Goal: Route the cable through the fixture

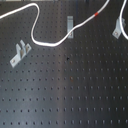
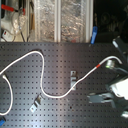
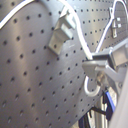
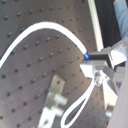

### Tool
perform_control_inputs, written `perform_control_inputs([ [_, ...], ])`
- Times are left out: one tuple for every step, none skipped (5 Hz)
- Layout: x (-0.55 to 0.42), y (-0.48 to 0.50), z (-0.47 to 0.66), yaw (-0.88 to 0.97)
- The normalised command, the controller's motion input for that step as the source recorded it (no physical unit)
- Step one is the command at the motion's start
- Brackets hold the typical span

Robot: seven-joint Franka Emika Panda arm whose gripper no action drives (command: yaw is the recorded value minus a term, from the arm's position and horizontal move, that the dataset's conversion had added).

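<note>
The cable (image 1: 37, 30) lay in loops over the pegboard (image 1: 65, 90), its red band (image 1: 96, 13) just past the middle bracket (image 1: 70, 22); the gripper (image 4: 97, 67) pinched it partway along; my judgement — keep it taut and low, easing it into the bracket slot.

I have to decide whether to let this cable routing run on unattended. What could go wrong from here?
1. In the first exterior view the cable sags past the left bracket without entering it, so pulling it taut might skip that bracket.
2. It runs right by the middle bracket; I cannot tell whether it is seated, so tension could lift it out.
3. In the second wrist view a loop hangs beside the end effector and may snag.
</note>
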Motion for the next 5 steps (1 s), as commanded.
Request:
perform_control_inputs([
  [0.01,-0.021,0.0,0.0],
  [0.165,-0.756,-0.04,-0.06],
  [0.066,-0.552,0.0,0.0],
  [-0.015,-0.008,0.0,0.0],
  [-0.119,-0.083,0.0,0.0],
])
